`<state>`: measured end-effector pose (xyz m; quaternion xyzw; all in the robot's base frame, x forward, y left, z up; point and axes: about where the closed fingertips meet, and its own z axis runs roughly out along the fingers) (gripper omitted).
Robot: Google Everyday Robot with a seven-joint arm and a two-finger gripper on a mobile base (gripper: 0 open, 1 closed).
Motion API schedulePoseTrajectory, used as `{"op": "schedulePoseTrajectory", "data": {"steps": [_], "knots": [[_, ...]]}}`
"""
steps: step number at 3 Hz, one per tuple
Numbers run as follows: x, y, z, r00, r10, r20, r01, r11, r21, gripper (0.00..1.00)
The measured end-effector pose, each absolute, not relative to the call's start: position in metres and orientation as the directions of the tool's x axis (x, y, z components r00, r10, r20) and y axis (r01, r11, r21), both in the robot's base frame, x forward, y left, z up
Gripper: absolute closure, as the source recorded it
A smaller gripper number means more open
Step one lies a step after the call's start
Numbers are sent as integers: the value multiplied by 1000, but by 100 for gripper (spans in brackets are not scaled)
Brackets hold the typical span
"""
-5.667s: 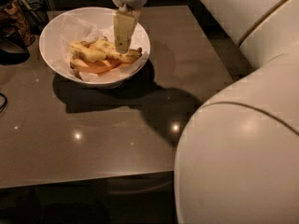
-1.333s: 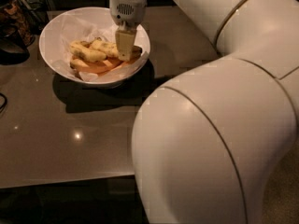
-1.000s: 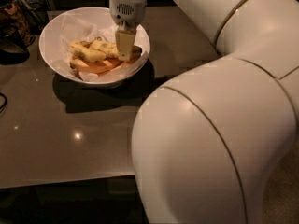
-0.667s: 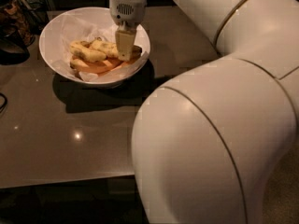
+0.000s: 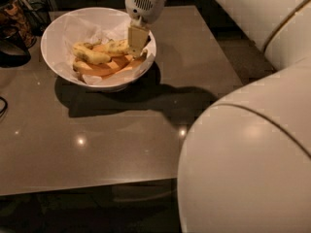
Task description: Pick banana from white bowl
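Hand (image 5: 137, 39): low inside the white bowl (image 5: 47, 38), right side; we cannot tell its grip.
Banana (image 5: 116, 46): in that bowl, touching the hand.
Bowl: we see it on the table (image 5: 102, 135).

We note our gripper (image 5: 136, 39) at top centre of the view, pointing straight down below the white wrist (image 5: 144, 1). Our arm (image 5: 252, 164) bulks large in the lower right foreground, with a further link along the upper right.
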<state>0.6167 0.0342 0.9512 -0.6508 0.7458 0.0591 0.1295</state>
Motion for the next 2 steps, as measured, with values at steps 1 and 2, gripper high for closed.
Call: {"op": "schedulePoseTrajectory", "data": {"steps": [1, 2], "knots": [[610, 26, 962, -102, -943, -317, -982, 146, -116, 100], [609, 25, 962, -102, -942, -319, -982, 147, -119, 100]]}}
